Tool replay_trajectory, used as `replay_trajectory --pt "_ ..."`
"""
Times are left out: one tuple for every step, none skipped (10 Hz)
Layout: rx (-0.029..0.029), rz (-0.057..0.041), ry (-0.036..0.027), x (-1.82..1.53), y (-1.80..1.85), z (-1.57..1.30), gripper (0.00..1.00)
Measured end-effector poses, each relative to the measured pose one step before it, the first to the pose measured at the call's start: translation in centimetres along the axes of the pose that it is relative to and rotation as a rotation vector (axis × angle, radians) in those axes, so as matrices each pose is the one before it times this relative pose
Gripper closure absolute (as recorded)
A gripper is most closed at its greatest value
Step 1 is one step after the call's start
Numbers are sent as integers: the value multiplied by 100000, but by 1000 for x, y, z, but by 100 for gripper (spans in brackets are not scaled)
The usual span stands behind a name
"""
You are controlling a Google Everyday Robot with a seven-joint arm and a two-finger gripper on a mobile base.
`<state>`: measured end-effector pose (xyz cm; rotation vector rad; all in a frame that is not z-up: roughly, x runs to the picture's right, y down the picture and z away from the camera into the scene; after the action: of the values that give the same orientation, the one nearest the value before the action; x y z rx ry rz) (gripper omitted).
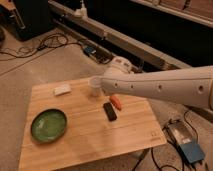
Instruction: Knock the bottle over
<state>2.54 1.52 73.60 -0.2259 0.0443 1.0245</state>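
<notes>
The bottle [95, 86] stands upright near the far edge of the wooden counter [90, 137]. The gripper [104, 86] is just beside it. I cannot tell whether it is released or clenched.

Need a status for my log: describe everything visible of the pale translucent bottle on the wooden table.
The pale translucent bottle looks plastic, short and cylindrical. It stands upright near the wooden table's back edge, not yet knocked over. The gripper at the white arm's end sits beside it; contact is unclear.
</notes>
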Motion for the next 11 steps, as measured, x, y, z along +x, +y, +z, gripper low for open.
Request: replay_trajectory --pt "37 192 51 130 35 -24 55" --pt "-36 296 -68 -95 -62 -1 47" --pt "-524 901 404 -31 -142 160 37" --pt "34 1344 344 18 -737 133 29" --pt "543 2930 1135 -67 -2189 467 20" --pt "261 2224 546 -311 -1781 363 20" --pt "671 2769 878 -190 -2321 382 20" --pt "748 3421 1326 202 -2702 290 20" --pt "563 3069 1154 299 -2048 197 20" --pt "566 2308 1235 117 -1641 270 20" --pt "172 2943 1795 -3 -1778 448 20"
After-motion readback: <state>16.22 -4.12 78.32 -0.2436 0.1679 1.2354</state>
